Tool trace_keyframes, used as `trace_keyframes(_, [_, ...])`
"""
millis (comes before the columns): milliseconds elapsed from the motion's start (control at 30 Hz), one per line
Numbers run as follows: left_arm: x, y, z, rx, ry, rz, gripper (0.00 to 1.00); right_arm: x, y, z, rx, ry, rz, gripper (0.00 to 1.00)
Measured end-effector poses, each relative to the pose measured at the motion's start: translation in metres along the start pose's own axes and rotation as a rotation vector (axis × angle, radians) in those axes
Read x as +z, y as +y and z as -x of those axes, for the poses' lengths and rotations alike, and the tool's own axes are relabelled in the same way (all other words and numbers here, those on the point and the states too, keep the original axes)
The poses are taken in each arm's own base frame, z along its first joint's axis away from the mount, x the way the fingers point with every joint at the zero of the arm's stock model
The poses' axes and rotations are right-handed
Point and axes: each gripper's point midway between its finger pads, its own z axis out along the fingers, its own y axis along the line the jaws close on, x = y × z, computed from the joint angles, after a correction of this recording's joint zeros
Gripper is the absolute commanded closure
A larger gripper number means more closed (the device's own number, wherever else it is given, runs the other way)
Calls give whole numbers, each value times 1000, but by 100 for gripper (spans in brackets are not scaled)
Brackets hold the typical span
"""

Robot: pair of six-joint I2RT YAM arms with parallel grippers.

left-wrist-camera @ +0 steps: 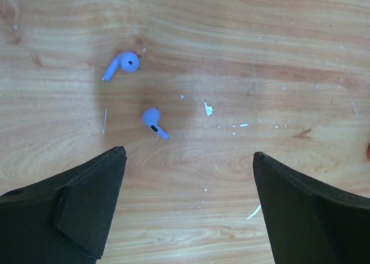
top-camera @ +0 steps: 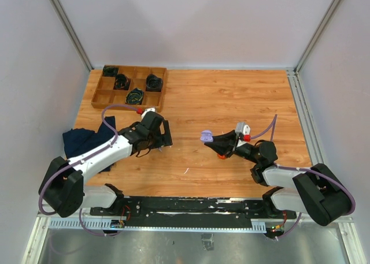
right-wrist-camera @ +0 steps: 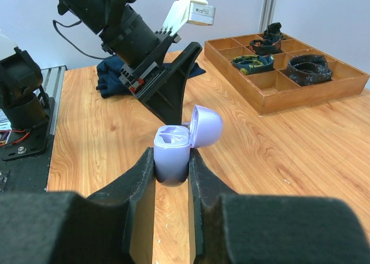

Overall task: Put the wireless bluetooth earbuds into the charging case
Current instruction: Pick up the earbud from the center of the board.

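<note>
Lavender in colour, the first earbud [left-wrist-camera: 122, 63] and the second earbud [left-wrist-camera: 155, 122] lie close together but apart on the wooden table [left-wrist-camera: 277, 56]. Nothing grips either one. The left gripper [left-wrist-camera: 188, 155] hangs over them, jaws spread wide and empty. The right gripper [right-wrist-camera: 172, 167] is clenched on the lavender charging case [right-wrist-camera: 172, 154], which has its lid flipped open.

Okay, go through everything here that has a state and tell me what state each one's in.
charging case: lid flipped open, upright, held off the table
earbuds: both loose on the table, outside the case
left gripper: jaws wide open, holding nothing
right gripper: jaws shut on the charging case
wooden tray: rolled-up fabric in some compartments
</note>
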Motion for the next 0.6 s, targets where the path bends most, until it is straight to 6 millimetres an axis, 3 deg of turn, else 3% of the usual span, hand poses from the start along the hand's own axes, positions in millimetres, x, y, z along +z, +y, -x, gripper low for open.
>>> trace_keyframes(267, [21, 12, -12, -183, 3, 102, 20, 0, 0, -2, 4, 4, -1, 99])
trace_keyframes(600, [46, 23, -21, -246, 40, 233, 32, 0, 0, -2, 6, 6, -2, 99])
